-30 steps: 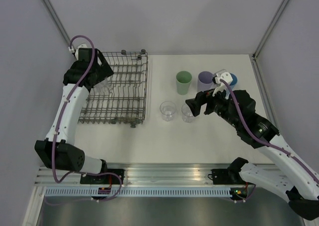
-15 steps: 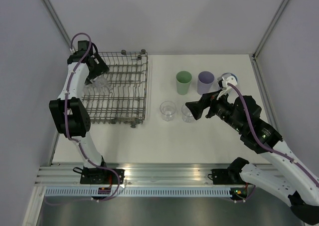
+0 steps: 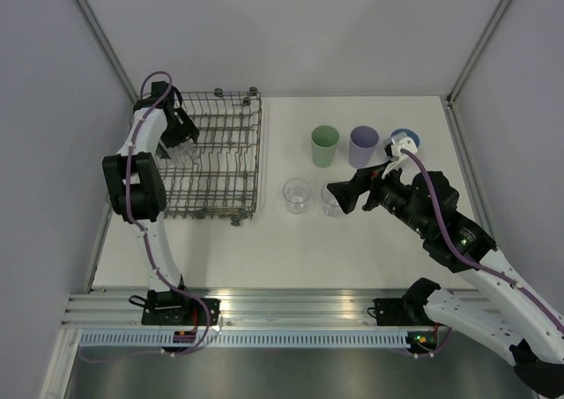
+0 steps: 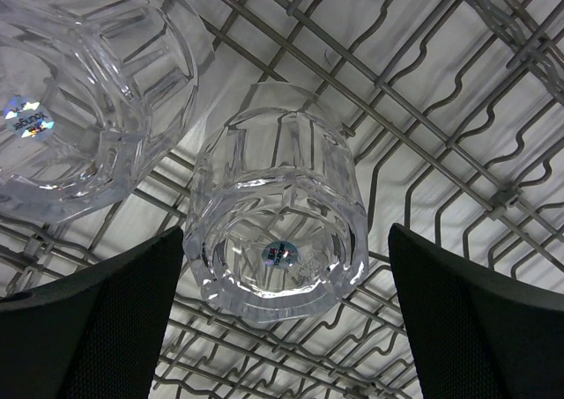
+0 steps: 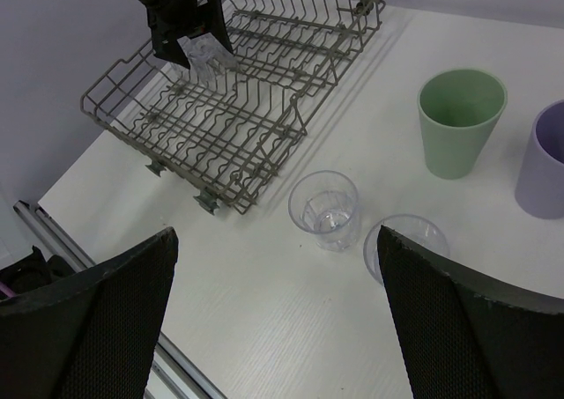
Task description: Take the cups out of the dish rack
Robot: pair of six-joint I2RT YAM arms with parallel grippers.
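Observation:
The grey wire dish rack (image 3: 220, 157) stands at the left. Two clear cups lie base-up in its far left part. In the left wrist view the nearer clear cup (image 4: 278, 214) sits between my fingers and the other clear cup (image 4: 79, 108) is to its left. My left gripper (image 3: 176, 136) (image 4: 282, 328) is open and straddles the nearer cup with gaps on both sides. My right gripper (image 3: 339, 195) (image 5: 278, 328) is open and empty, above two upright clear cups (image 3: 297, 195) (image 3: 331, 202) on the table. The green cup (image 3: 324, 145), lavender cup (image 3: 363, 145) and blue cup (image 3: 407, 137) stand behind it.
The right wrist view shows the rack (image 5: 256, 108), the left gripper (image 5: 181, 16) over it, the clear cups (image 5: 326, 207) (image 5: 401, 240), the green cup (image 5: 460, 121) and the lavender cup (image 5: 545, 161). Grey walls close in the table on both sides.
The left arm has swung its elbow up and back while its gripper stayed over the rack's far left cups. The right gripper has barely moved.

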